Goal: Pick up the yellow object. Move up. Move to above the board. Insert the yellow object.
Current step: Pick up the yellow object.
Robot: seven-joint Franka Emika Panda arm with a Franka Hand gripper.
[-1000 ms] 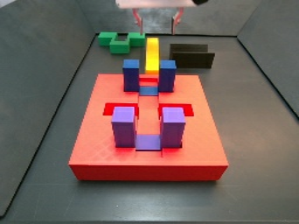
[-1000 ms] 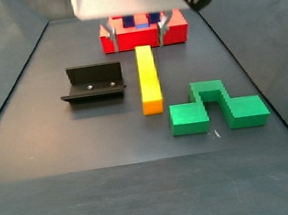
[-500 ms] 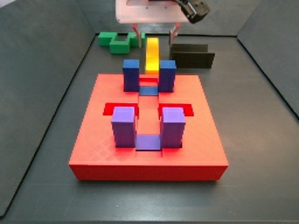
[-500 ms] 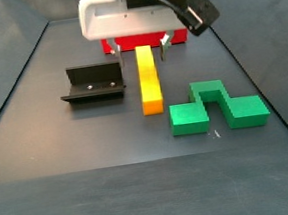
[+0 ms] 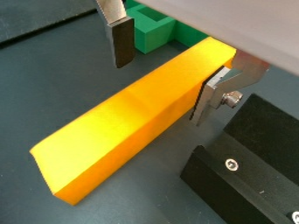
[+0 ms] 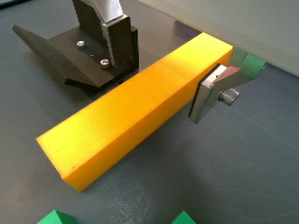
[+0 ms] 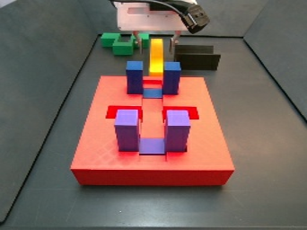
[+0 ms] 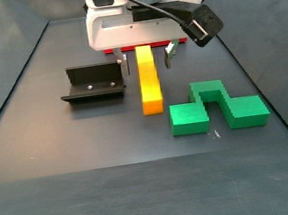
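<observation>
Both wrist views show you the gripper (image 5: 170, 74) spread wide astride the yellow object (image 5: 140, 118); neither finger (image 6: 211, 92) touches its side.

- The green block (image 8: 219, 107) lies at the lower right in a side view, on the dark floor.
- The fixture (image 8: 93, 84) stands at the left, well apart from it.
</observation>
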